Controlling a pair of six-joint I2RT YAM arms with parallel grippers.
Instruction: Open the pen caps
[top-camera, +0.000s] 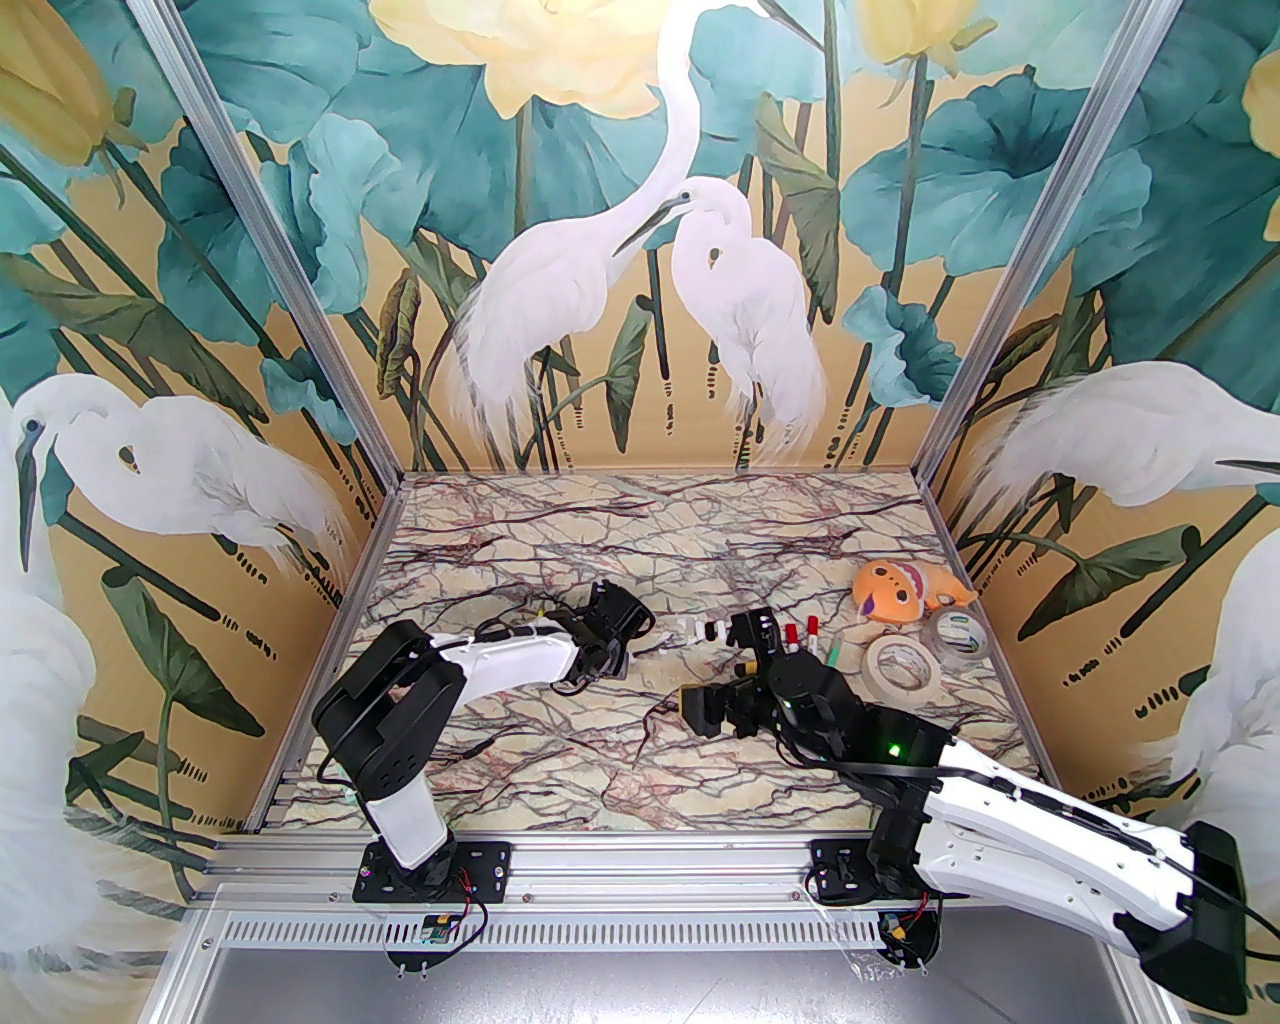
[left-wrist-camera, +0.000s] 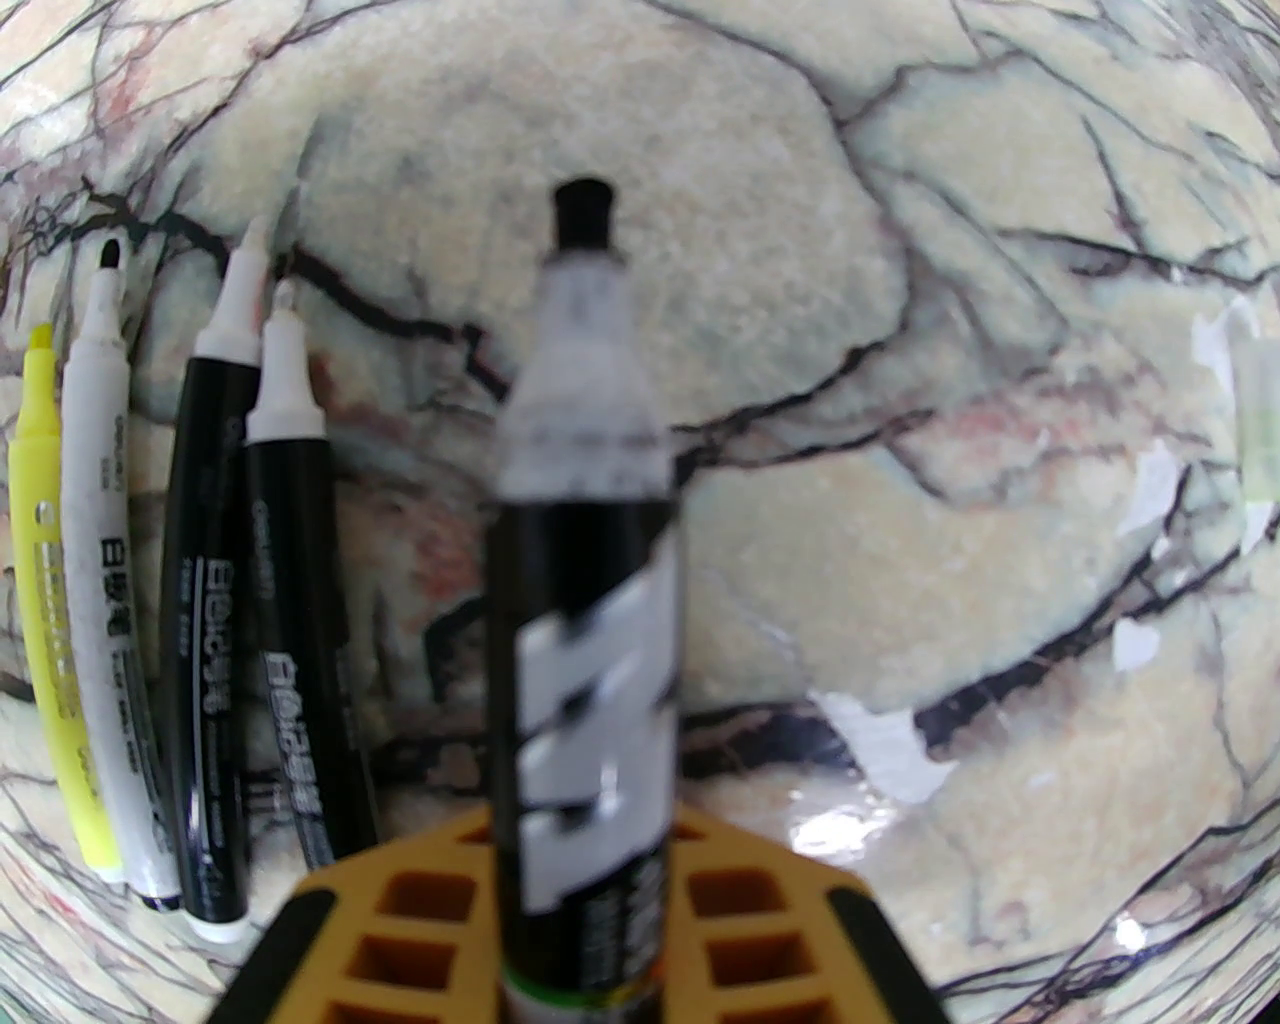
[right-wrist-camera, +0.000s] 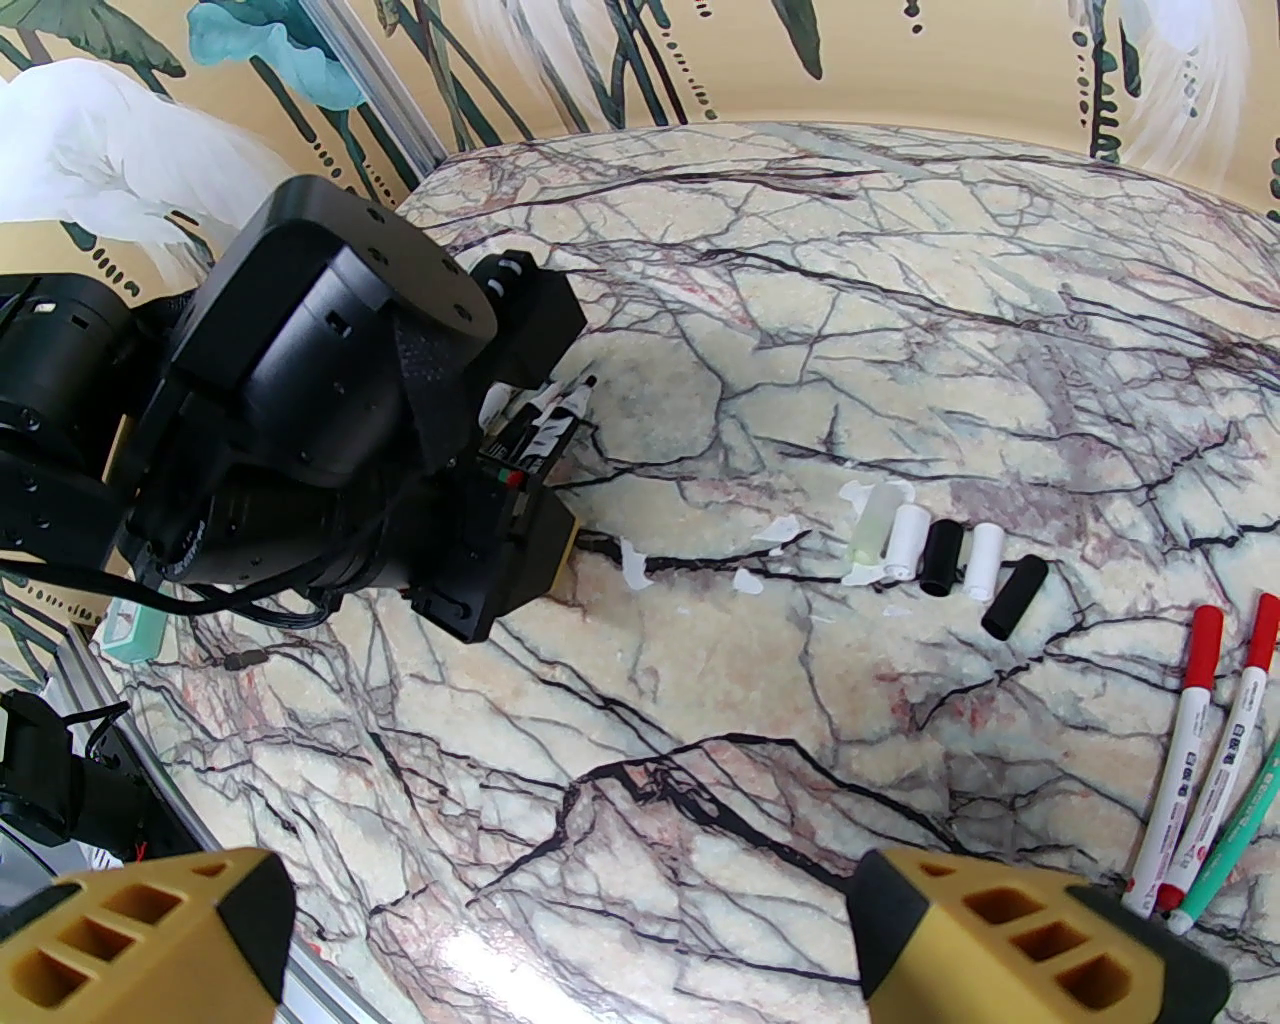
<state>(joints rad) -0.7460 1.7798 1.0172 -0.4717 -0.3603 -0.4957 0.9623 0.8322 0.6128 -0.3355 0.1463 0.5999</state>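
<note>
Seemingly 5 pen caps (right-wrist-camera: 940, 555) lie apart from left tool (right-wrist-camera: 530, 470) gripping marker (left-wrist-camera: 585, 560).

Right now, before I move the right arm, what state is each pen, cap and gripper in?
left gripper: shut on the black marker
black marker: uncapped, tip bare
right gripper: open, empty
four table pens: uncapped, lying side by side
five loose caps: off, lying in a row
two red pens: capped

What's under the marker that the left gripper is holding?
Marbled table, with four uncapped pens lying off to one side. The marker hides the strip directly beneath.
</note>
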